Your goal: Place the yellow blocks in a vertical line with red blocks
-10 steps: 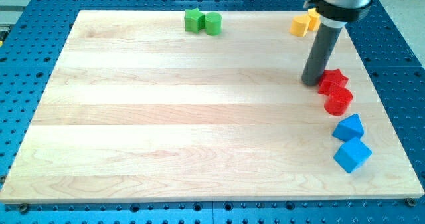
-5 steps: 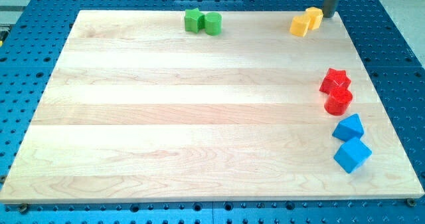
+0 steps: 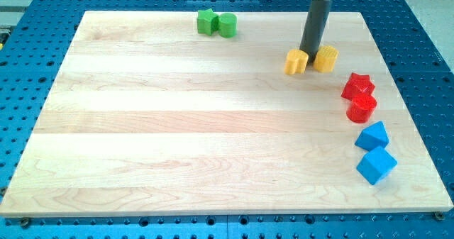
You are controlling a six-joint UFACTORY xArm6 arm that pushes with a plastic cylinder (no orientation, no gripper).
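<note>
Two yellow blocks lie at the board's upper right: one (image 3: 296, 62) to the left of my tip (image 3: 310, 52) and one (image 3: 326, 57) to its right. My tip stands between them, touching or nearly touching both. A red star block (image 3: 357, 86) and a red round block (image 3: 362, 108) sit touching, one above the other, near the view's right edge, below and right of the yellow blocks.
Two green blocks (image 3: 206, 21) (image 3: 227, 25) sit side by side at the view's top, left of centre. A blue triangular block (image 3: 373, 135) and a blue cube (image 3: 376, 166) lie below the red blocks at the lower right.
My tip went from beside the red star up to the top right corner, then down and left. The two yellow blocks slid down-left from the top edge and now sit apart.
</note>
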